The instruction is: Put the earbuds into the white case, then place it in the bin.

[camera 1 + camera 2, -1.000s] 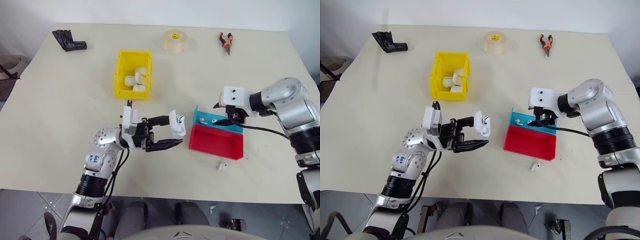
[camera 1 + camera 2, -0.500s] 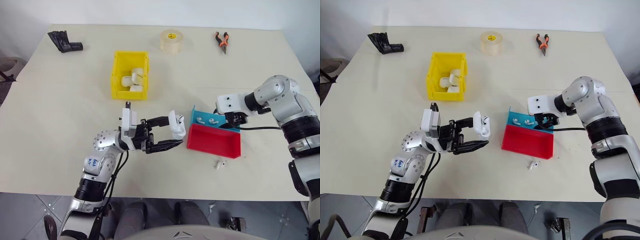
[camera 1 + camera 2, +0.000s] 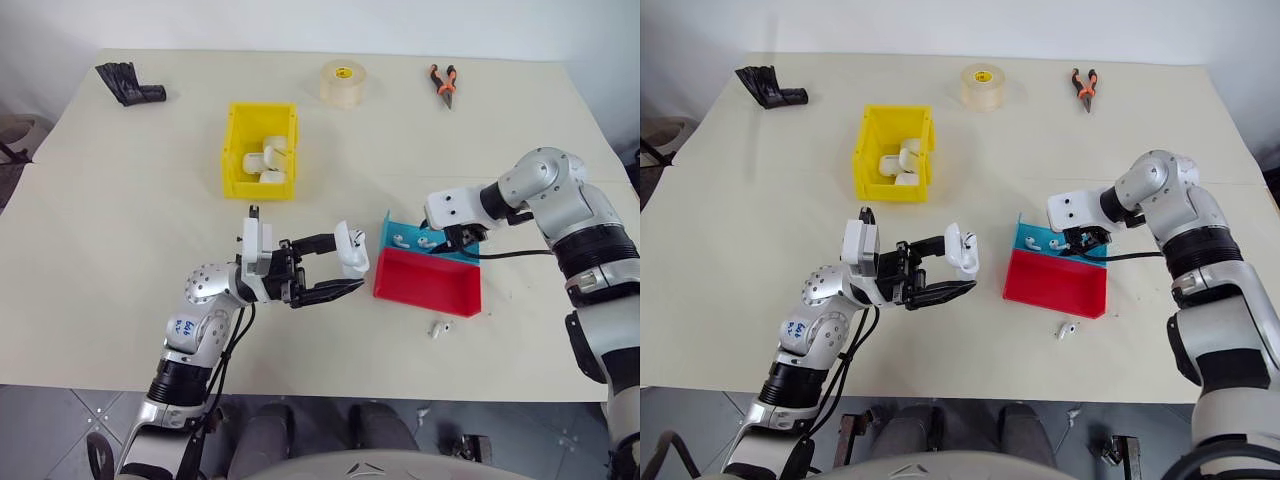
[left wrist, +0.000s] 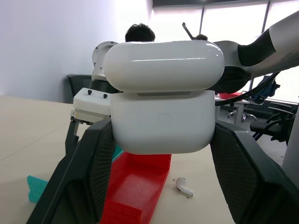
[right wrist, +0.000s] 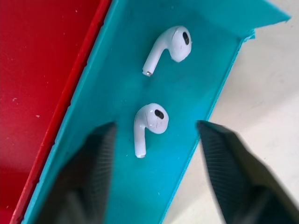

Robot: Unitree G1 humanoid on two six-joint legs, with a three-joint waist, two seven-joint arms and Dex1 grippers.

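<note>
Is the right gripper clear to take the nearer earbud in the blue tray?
Probably yes. The right gripper hangs over the blue tray with its fingers apart, and the nearer earbud lies bare between them. The other earbud lies apart from it, beyond the fingers.

- Earbuds: two glossy white, lying in the blue tray; a third lies on the tabletop.
- White case: lid open, gripped by the left fingers.
- Bin: yellow, upright, containing similar white cases.
</note>
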